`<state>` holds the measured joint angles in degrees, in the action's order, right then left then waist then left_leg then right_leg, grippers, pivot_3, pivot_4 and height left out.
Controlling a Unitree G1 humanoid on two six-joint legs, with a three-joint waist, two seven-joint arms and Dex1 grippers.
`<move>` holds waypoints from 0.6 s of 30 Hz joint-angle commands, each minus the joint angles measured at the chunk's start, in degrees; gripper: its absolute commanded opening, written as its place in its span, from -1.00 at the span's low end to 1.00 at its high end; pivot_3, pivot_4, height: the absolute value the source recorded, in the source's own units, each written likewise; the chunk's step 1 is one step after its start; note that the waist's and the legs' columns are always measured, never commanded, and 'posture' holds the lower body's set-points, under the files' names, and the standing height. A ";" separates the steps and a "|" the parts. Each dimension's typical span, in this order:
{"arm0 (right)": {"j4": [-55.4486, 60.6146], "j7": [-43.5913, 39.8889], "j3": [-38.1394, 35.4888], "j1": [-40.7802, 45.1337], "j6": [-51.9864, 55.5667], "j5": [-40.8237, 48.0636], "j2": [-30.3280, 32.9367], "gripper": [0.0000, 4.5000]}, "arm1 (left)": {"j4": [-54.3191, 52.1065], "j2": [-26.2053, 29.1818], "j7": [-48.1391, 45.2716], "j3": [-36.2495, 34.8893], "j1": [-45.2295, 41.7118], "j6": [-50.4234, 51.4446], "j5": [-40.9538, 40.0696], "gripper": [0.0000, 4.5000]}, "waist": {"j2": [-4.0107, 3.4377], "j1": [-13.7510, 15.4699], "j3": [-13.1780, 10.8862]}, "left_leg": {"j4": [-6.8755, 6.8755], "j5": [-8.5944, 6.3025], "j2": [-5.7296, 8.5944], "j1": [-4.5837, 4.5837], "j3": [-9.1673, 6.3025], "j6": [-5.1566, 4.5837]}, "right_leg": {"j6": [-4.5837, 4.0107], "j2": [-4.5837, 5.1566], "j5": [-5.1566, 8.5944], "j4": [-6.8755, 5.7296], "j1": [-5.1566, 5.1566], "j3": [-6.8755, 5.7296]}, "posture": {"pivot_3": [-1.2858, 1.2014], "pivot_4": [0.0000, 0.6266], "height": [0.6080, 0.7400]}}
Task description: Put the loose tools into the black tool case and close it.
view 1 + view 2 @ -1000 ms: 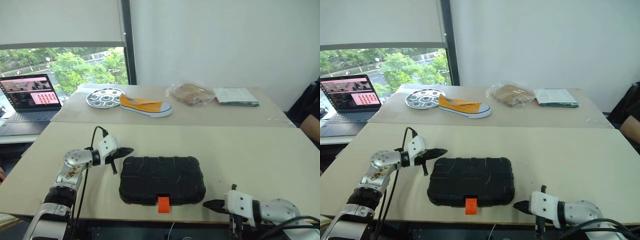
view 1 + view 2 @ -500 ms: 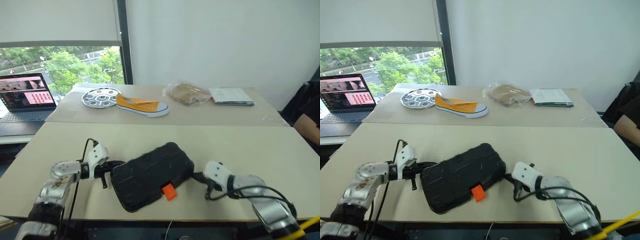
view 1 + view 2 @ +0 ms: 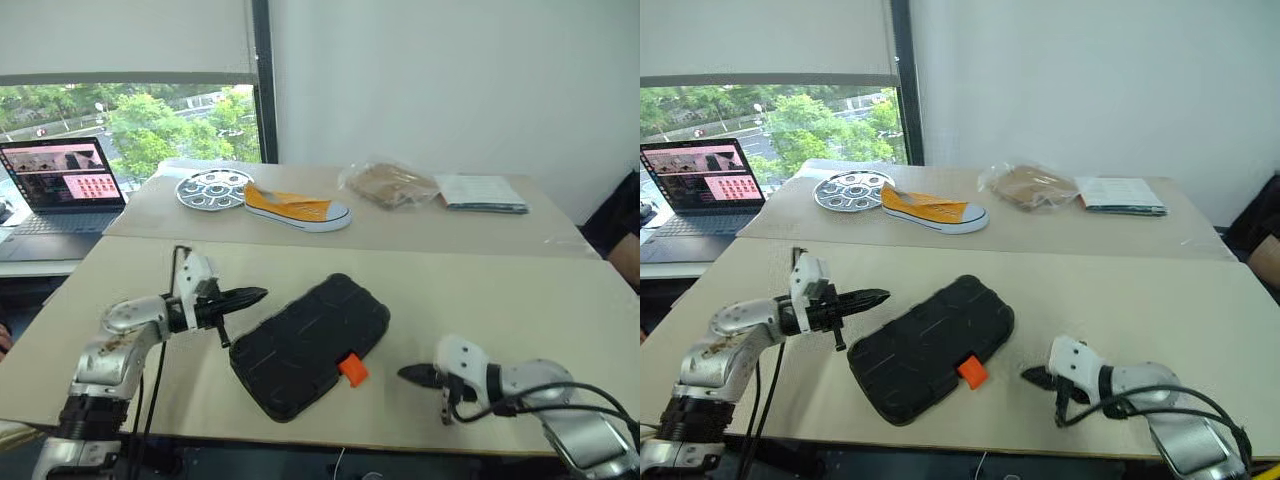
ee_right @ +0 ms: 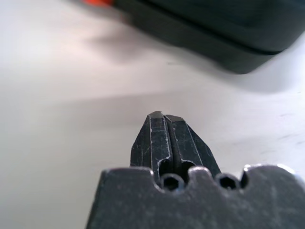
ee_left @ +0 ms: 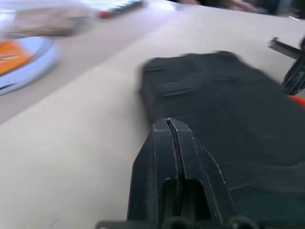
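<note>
The black tool case (image 3: pixel 310 345) lies shut on the near table (image 3: pixel 520 300), lid down flat on its base, the small orange latch (image 3: pixel 352 369) facing the front edge. No loose tools lie on the tabletop around it, so my reading is that they are already inside and the closing is done or nearly so. Whether the latch is fully snapped home I cannot tell from here; that is the one item I would mark as open.

Position: the case sits skewed, one long side running from the near left toward the far right, roughly mid-table and between the two arms.

Look of the case: flat plastic clamshell, rounded corners, textured and ribbed top shell, seam visible along the side; no gap shows at the seam.

Left claw (image 3: pixel 256 294): fingers pressed together, holding nothing, pointing across toward the far left corner of the case and poised just above the table beside it, not touching it as far as I can see.

Right claw (image 3: pixel 408 374): fingers likewise together and empty, low over the table to the right of the latch, with bare tabletop between it and the case.
</note>
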<state>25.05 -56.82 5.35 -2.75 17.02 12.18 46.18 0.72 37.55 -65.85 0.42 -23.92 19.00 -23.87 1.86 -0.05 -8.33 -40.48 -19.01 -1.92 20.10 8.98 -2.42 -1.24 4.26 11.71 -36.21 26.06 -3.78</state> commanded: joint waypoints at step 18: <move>3.39 4.81 7.92 13.93 7.87 -1.35 -5.62 -1.00 | 6.59 -3.82 0.77 10.29 -3.38 -3.10 10.11 -0.99 | -0.22 0.23 0.23 | -0.49 0.04 0.06 -0.17 -0.24 -0.10 | -0.11 0.03 -0.12 -0.52 -0.17 0.17 | 0.03 -0.52 1.00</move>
<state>27.05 -52.32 13.25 9.17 24.97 10.32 41.25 5.06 34.12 -65.66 8.85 -28.66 15.20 -15.78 1.64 0.18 -8.10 -40.97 -18.96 -1.86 19.93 8.74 -2.52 -1.34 4.30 11.60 -36.74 25.89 -3.60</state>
